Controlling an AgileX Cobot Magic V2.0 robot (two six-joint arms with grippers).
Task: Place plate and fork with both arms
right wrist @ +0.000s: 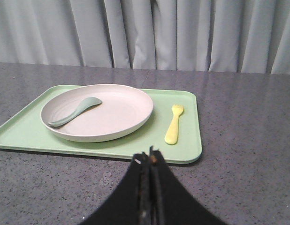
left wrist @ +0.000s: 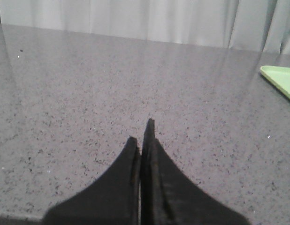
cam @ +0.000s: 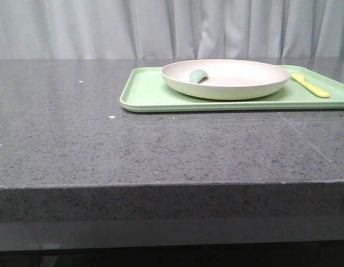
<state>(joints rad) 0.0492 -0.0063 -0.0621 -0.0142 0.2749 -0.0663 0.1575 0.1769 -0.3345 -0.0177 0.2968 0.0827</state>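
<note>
Nearest you, your left gripper (left wrist: pixel 144 136) sits over bare grey table (cam: pixel 161 150) with its jaws pressed together, and your right gripper (right wrist: pixel 148 157) is likewise pinched closed on nothing, just short of the tray's near edge. Beyond it, the light-green tray (right wrist: pixel 23 133) carries the plate (right wrist: pixel 117 117), with a grey-green spoon (right wrist: pixel 74 112) lying inside it. The fork (right wrist: pixel 173 124) lies on the tray just beside the plate, tines pointing toward the curtain (right wrist: pixel 182 33)
</note>
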